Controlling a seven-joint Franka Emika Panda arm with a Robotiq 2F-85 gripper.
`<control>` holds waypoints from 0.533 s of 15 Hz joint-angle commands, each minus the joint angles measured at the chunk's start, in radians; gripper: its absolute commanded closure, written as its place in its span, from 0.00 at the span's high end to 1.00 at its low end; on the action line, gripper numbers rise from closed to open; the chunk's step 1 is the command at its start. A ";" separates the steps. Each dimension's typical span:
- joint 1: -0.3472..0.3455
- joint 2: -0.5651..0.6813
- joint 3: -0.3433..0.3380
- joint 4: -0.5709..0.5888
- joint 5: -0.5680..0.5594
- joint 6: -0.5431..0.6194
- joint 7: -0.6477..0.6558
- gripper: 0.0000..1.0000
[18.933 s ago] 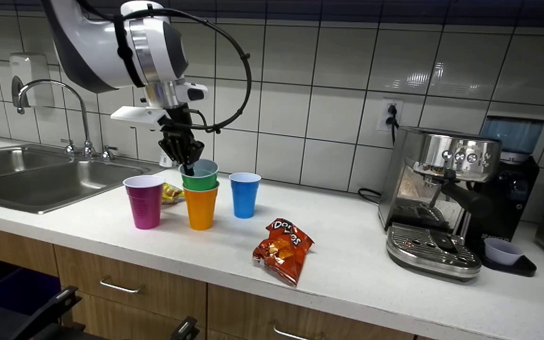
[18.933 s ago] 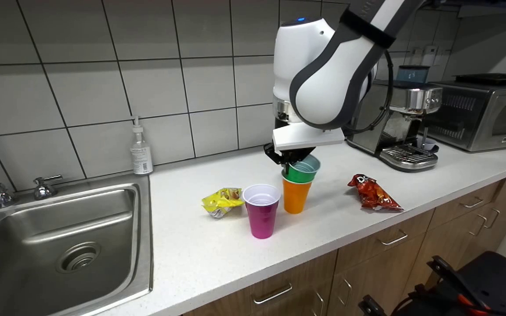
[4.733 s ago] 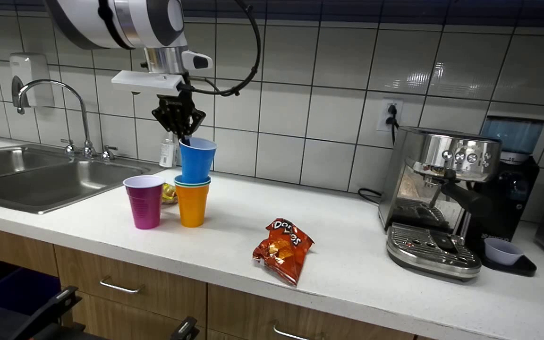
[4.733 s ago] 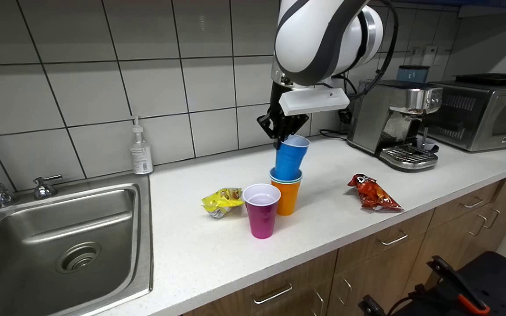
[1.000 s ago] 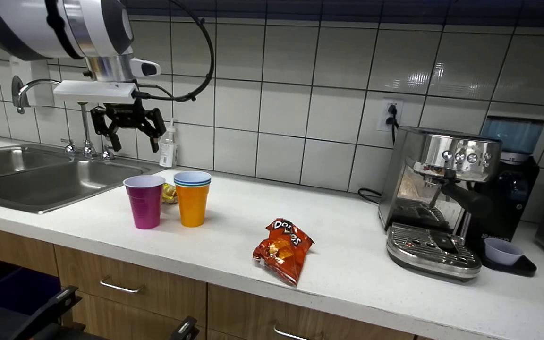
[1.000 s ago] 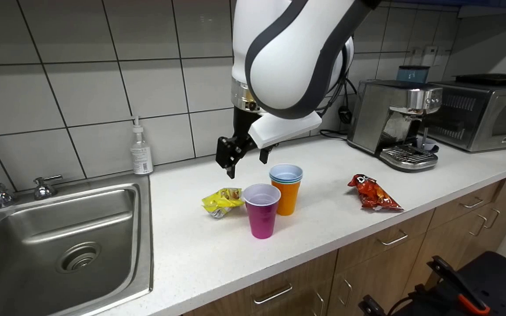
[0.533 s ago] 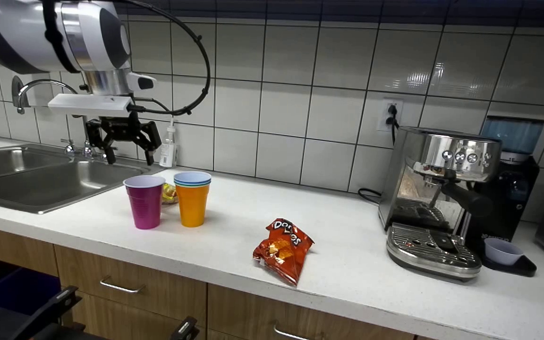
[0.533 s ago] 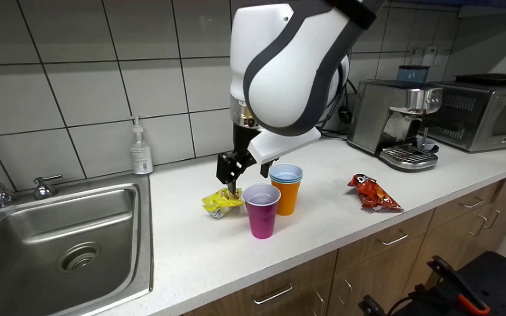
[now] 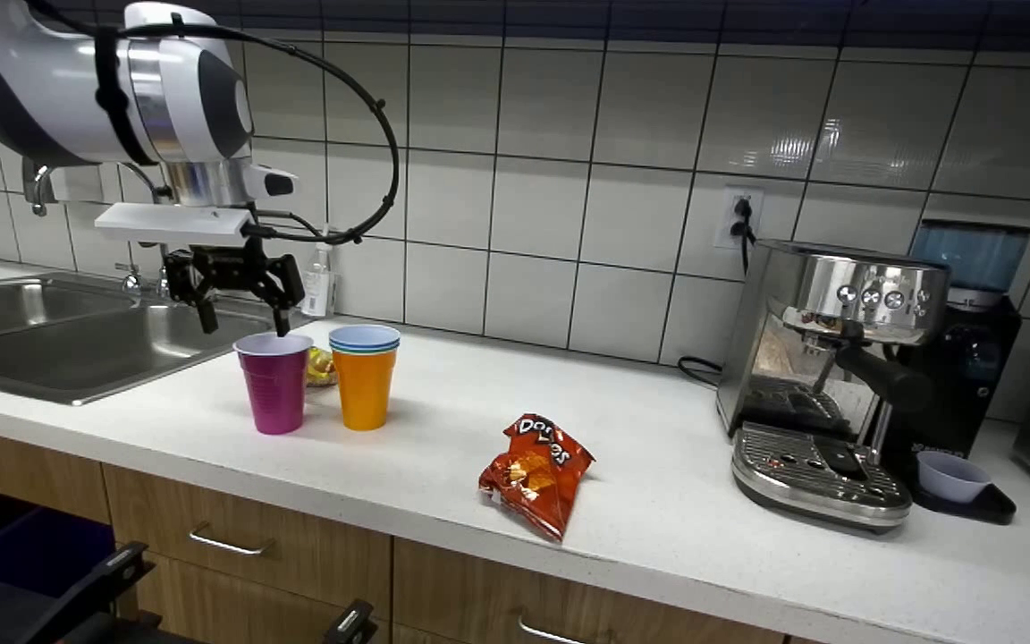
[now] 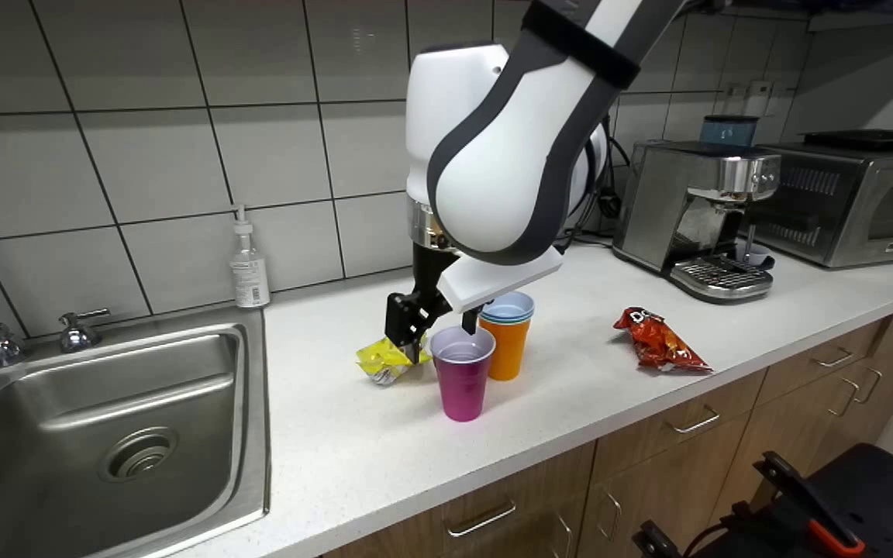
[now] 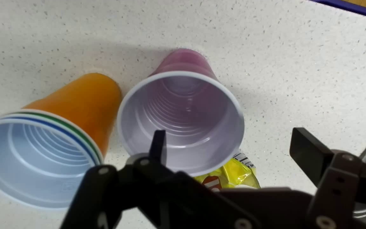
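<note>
— What is the state of the gripper (image 9: 245, 327)?
— Jaws spread wide apart, nothing clamped. From where I stand, it hangs at the mouth of the upright magenta cup (image 9: 274, 394). In the wrist view, one finger (image 11: 158, 143) overlaps the opening and the other stands outside the rim; whether either touches, I cannot tell
— Which clearances apply around that cup?
— The cup stack (image 11: 89, 100), orange outside with green and blue bands at its rim, stands just beside it across a narrow gap. The yellow snack bag (image 9: 319, 368) lies near, partly behind it in an exterior view. A strip of countertop (image 9: 166, 407) separates the cup from the sink (image 10: 253, 418)
— Toward the espresso machine (image 10: 663, 209)?
— A broad stretch of countertop runs from the stack to that machine. The red Doritos bag (image 9: 537, 478) lies on it, lower corner close to the front edge
</note>
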 commanded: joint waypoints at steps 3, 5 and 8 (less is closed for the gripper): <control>0.017 0.049 -0.019 0.047 0.026 0.004 -0.004 1.00; 0.019 0.065 -0.023 0.058 0.032 0.002 -0.005 1.00; 0.025 0.088 -0.032 0.077 0.030 0.002 -0.004 1.00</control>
